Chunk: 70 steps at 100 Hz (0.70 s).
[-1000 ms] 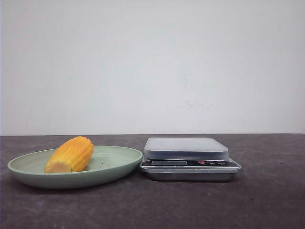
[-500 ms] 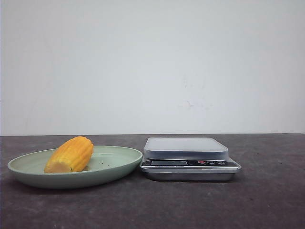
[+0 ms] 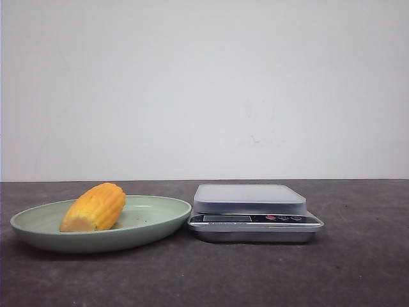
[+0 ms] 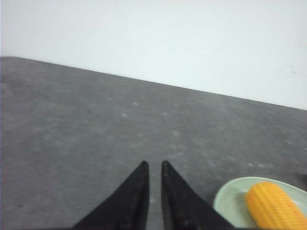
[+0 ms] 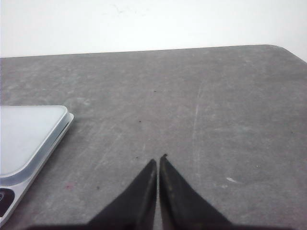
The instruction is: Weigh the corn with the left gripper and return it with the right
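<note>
Corn on the plate — both claws empty.
The stubby orange-yellow corn cob [image 3: 94, 207] lies in the pale green plate [image 3: 153, 225], left of the silver scale [image 3: 254, 212]; left gripper [image 4: 154, 166] nearly closed, right gripper [image 5: 159, 160] closed — grasping nothing.

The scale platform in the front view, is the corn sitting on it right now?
No, the corn lies on the green plate beside the scale, whose platform is bare.

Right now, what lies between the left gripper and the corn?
In the left wrist view, only bare table and the plate's rim separate the left gripper from the corn.
</note>
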### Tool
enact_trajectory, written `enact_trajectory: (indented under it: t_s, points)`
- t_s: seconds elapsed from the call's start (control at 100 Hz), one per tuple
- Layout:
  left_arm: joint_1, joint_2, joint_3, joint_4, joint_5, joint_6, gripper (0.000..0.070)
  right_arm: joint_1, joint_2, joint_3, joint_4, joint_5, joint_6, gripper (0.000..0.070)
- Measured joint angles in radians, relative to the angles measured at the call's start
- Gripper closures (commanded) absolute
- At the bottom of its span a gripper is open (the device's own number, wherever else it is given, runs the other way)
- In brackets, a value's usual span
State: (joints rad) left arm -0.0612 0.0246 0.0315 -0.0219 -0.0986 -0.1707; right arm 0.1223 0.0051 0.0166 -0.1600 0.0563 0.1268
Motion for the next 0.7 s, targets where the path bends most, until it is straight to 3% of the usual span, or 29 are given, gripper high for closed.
enact_trajectory:
  t_s: [0.22,0.53,0.7]
  points:
    - [0.04,-0.02,0.0,-0.159,0.0,0.022,0.07,0.0,0.0,0.0,0.0,0.0,0.0,0.0698]
    - [0.04,-0.021,0.0,-0.16,0.155,0.067,0.07,0.0,0.0,0.0,0.0,0.0,0.0,0.0698]
    - [0.039,-0.021,0.0,-0.159,0.158,0.05,0.07,0.0,0.0,0.0,0.0,0.0,0.0,0.0698]
